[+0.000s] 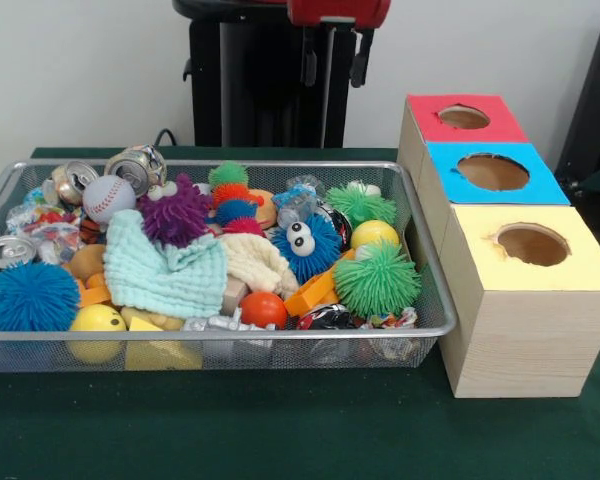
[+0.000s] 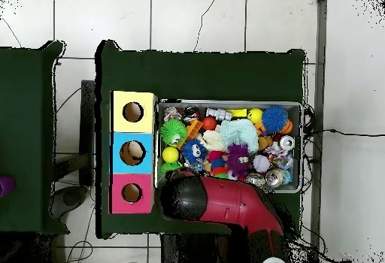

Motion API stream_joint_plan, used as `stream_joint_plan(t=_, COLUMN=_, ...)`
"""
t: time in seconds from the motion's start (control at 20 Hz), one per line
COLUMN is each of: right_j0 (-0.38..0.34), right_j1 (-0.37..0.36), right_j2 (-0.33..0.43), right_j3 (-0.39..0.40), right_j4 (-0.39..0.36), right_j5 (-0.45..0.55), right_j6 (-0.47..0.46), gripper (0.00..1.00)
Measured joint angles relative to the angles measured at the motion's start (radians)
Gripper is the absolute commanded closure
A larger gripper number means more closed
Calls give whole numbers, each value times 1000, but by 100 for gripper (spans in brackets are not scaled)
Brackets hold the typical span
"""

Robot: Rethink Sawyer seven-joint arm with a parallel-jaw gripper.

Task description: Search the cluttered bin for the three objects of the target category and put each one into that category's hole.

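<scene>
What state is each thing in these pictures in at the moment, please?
Wire bin: upright, crammed with toys.
Red-topped box: hole open.
Blue-topped box: hole open.
Yellow-topped box: hole open.
Aqua cloth: crumpled over other items.
Cans: lying tipped in the bin's corner.
Gripper: raised above the bin, holding nothing visible.

I'm looking at a lab test cell — green-covered table [image 1: 280,430] on a white tiled floor [image 2: 225,19], loose cables [image 2: 331,132] trailing round it, and a plain pale wall [image 1: 80,70] behind the rig.
</scene>
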Motion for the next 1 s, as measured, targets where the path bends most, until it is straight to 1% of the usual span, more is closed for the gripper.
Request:
stream_joint_plan(t=0.15, right_j0=-11, right_j1=11, right_j2=0, right_j3=-12, right_j4=-10, right_j5=0, right_j6=0, gripper=0)
stream_joint_plan(t=0.45, right_j0=-62, right_j1=45, right_j2=6, right_j3=-26, right_j4=-51, right_j5=0, right_j6=0, gripper=0)
stream_joint_plan(t=0.6, right_j0=-91, right_j1=76, right_j2=6, right_j3=-36, right_j4=-79, right_j5=0, right_j6=0, gripper=0)
stream_joint_plan(t=0.75, right_j0=-99, right_j1=94, right_j2=6, right_j3=-41, right_j4=-93, right_j5=0, right_j6=0, gripper=0)
stream_joint_plan(t=1.0, right_j0=-111, right_j1=145, right_j2=7, right_j3=-51, right_j4=-125, right_j5=0, right_j6=0, gripper=0)
